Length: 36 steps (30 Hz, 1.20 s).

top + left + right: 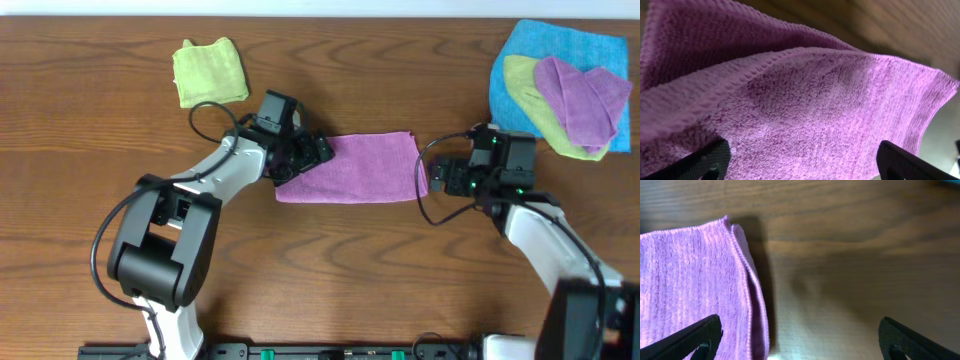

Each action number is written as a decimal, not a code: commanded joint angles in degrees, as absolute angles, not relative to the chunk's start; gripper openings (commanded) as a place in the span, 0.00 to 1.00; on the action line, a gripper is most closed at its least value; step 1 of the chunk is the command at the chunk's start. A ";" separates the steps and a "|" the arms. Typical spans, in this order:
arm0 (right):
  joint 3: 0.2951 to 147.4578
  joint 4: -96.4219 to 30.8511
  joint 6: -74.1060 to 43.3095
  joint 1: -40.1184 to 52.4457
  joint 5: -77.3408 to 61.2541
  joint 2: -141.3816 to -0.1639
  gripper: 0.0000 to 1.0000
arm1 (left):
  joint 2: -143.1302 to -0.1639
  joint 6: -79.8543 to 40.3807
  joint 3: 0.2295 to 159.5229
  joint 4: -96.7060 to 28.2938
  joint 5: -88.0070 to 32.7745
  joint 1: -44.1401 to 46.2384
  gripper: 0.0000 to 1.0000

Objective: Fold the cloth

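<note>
The lilac cloth (350,168) lies in the middle of the table as a flat rectangle with two layers. My left gripper (305,155) is at its left end, open. In the left wrist view the cloth (830,105) fills the frame, and the left gripper (802,160) has its jaws wide apart over the fabric, gripping nothing. My right gripper (440,180) is just off the cloth's right end, open. In the right wrist view the right gripper (800,340) spans the layered right edge of the cloth (695,280) and bare wood.
A lime-green cloth (210,70) lies crumpled at the back left. At the back right a bright blue cloth (560,45) carries a green cloth (530,95) and another purple cloth (580,95). Brown wooden table (80,150) all round.
</note>
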<state>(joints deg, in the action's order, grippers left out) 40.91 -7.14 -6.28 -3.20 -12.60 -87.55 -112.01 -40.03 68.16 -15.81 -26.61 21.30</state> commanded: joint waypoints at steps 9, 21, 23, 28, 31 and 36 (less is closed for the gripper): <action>45.56 -5.89 -4.62 0.32 -17.63 -93.78 0.99 | -113.03 -38.79 71.33 -13.50 -26.68 19.46 0.95; 47.48 -7.51 -4.62 3.36 -17.37 -97.32 0.99 | -112.36 -34.72 86.46 -27.92 -29.67 16.05 0.95; 47.48 -7.46 -4.62 3.42 -17.39 -98.30 0.99 | -112.36 -32.03 89.17 -32.53 -29.63 14.96 0.96; 47.48 -7.25 -4.60 3.46 -17.39 -99.31 0.99 | -112.33 -28.93 94.76 -40.51 -29.65 12.03 0.95; 47.48 -7.22 -4.62 3.46 -18.00 -99.94 0.99 | -112.27 -26.39 98.08 -44.99 -29.63 10.09 0.95; 47.48 -7.09 -5.30 4.21 -19.99 -100.77 0.89 | -110.13 -20.71 99.98 -51.05 -29.12 7.66 0.95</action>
<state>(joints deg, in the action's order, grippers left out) 46.83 -6.81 -5.37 2.98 -18.22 -99.55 -112.18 -26.11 98.78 -48.88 -29.58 8.73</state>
